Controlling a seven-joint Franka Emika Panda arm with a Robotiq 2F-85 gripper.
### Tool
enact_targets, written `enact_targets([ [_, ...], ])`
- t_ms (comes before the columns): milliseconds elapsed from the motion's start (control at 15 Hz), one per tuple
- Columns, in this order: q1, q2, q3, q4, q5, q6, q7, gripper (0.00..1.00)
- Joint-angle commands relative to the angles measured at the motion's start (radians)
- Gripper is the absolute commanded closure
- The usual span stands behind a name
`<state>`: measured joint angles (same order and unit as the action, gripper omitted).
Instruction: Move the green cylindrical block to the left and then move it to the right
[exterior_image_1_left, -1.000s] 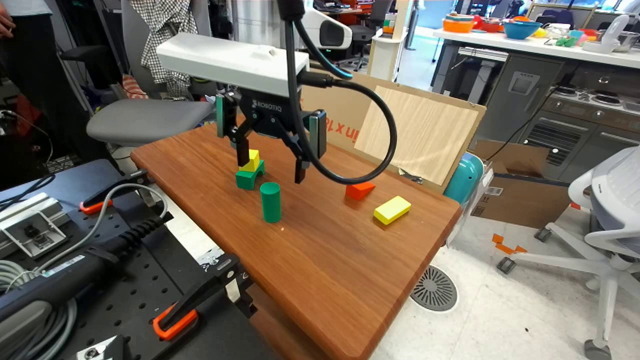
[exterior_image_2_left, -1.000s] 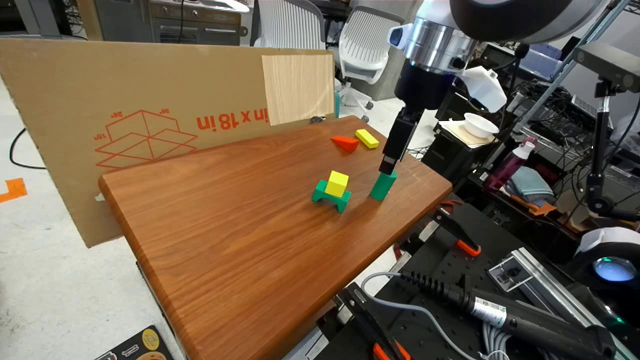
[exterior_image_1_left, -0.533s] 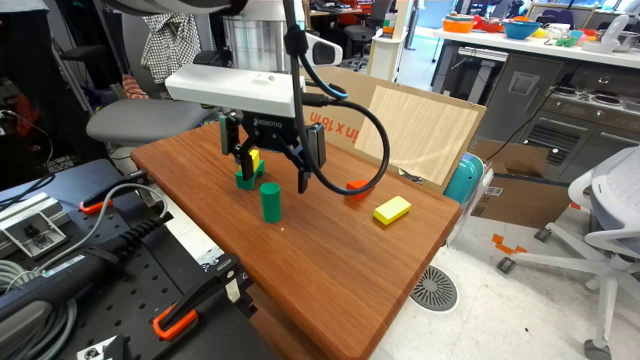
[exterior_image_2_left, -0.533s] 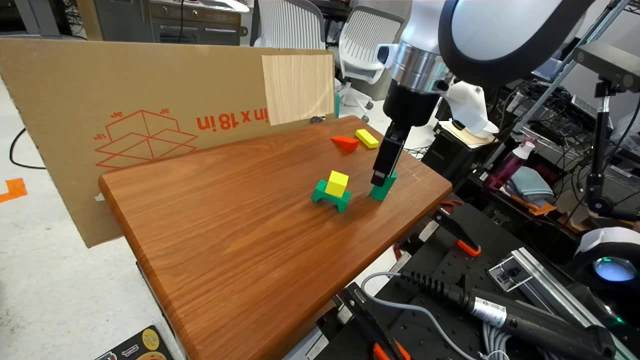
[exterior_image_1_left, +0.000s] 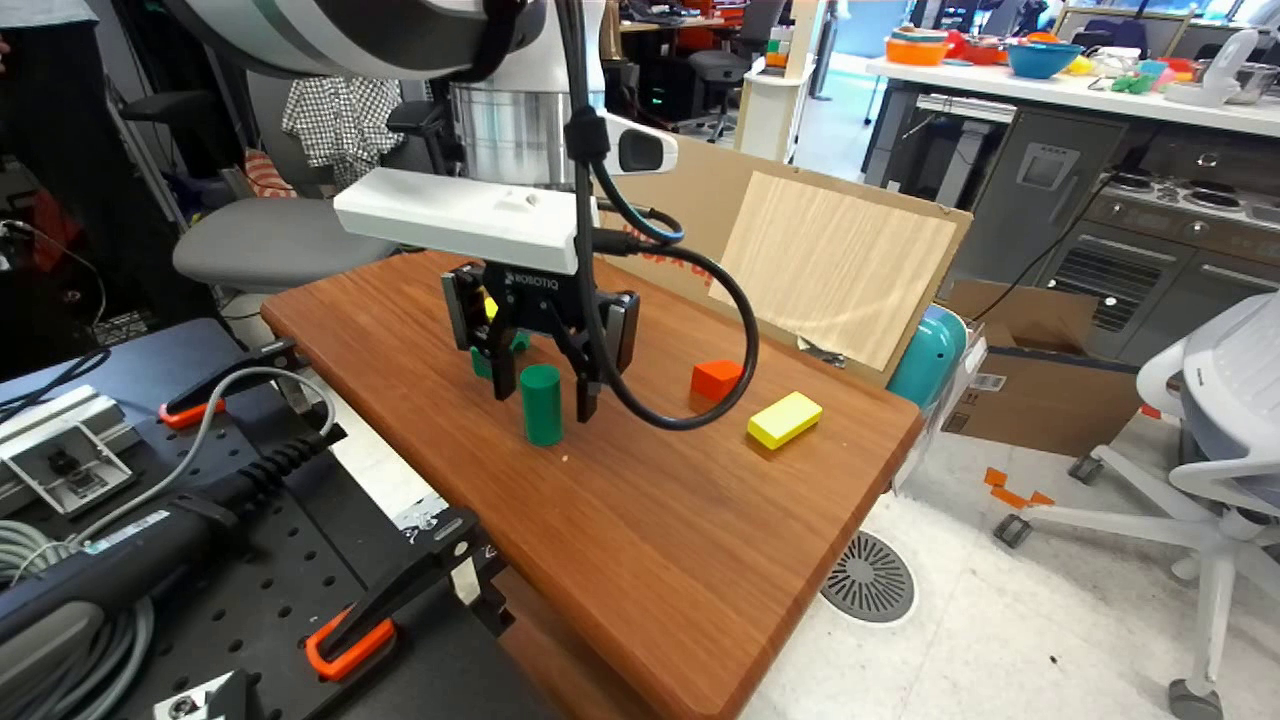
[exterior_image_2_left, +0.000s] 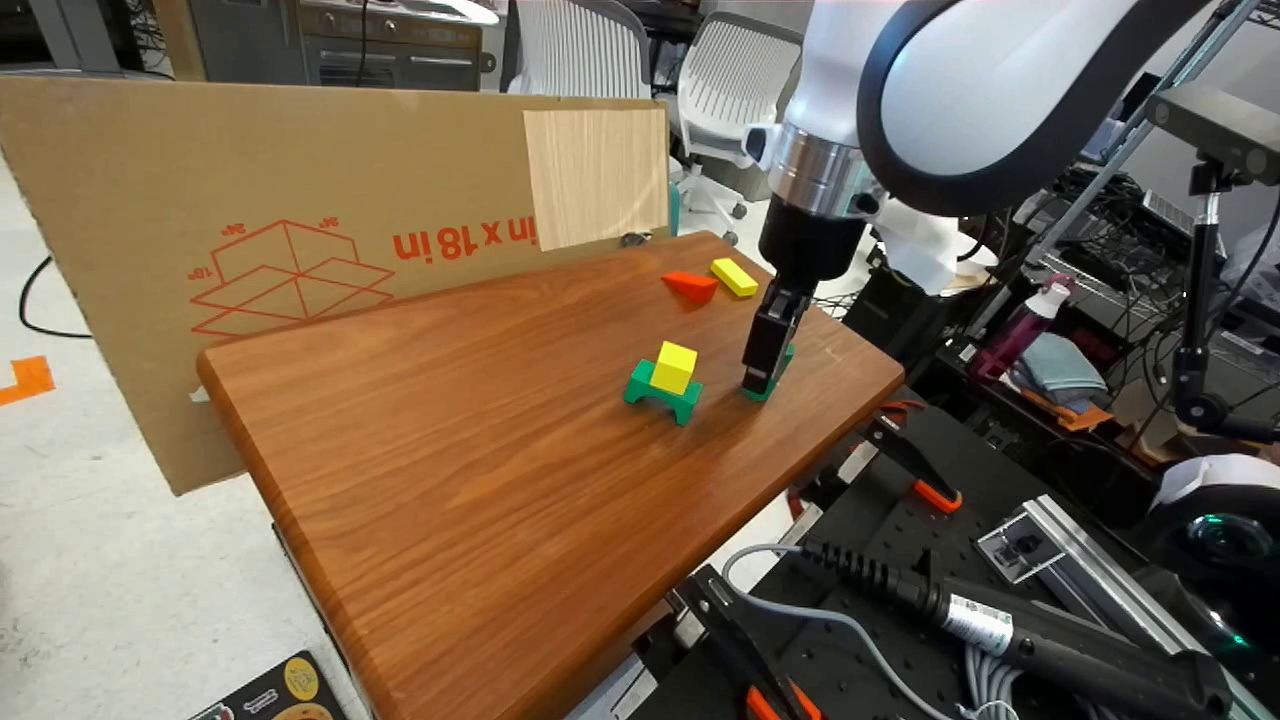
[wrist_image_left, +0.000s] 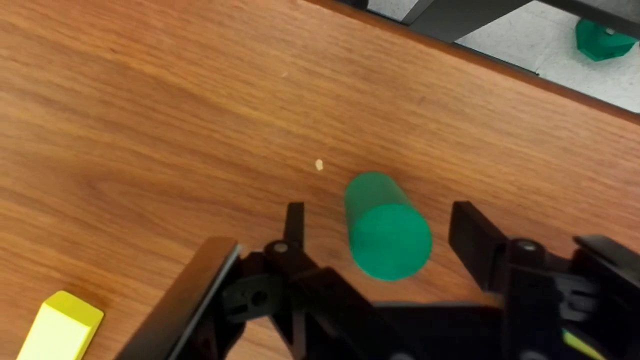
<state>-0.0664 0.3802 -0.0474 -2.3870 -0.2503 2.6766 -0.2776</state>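
The green cylindrical block (exterior_image_1_left: 542, 415) stands upright on the wooden table (exterior_image_1_left: 640, 560). In an exterior view it is partly hidden behind the gripper, and only its right edge and base (exterior_image_2_left: 780, 374) show. My gripper (exterior_image_1_left: 545, 400) is open, pointing down, with its fingertips low around the block. In the wrist view the block's round top (wrist_image_left: 390, 242) lies between the two fingers of the gripper (wrist_image_left: 377, 215). A gap shows on each side, so neither finger appears to touch it.
A yellow block (exterior_image_2_left: 673, 367) sits on a green arch block (exterior_image_2_left: 640, 383) close beside the gripper. A red wedge (exterior_image_1_left: 715, 380) and a yellow rectangular block (exterior_image_1_left: 785, 420) lie farther along the table. A cardboard sheet (exterior_image_2_left: 330, 180) stands along the table's edge.
My gripper has moved down from above the block until its open fingers are around it. The fingers look somewhat closer together. The green cylindrical block has not moved.
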Motion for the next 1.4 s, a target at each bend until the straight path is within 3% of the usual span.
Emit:
enact_targets([
  [0,0.023,0.021,-0.029,0.023,-0.036,0.003,0.046,0.58],
  [333,-0.016,-0.002,-0.019,0.041,0.021,-0.029,0.030,0.91],
  [800,-0.130,0.030,-0.010,0.186,0.205,-0.171,-0.010,0.91],
  [1333,-0.140,0.184,-0.011,0.386,0.255,-0.274,0.058,0.91],
])
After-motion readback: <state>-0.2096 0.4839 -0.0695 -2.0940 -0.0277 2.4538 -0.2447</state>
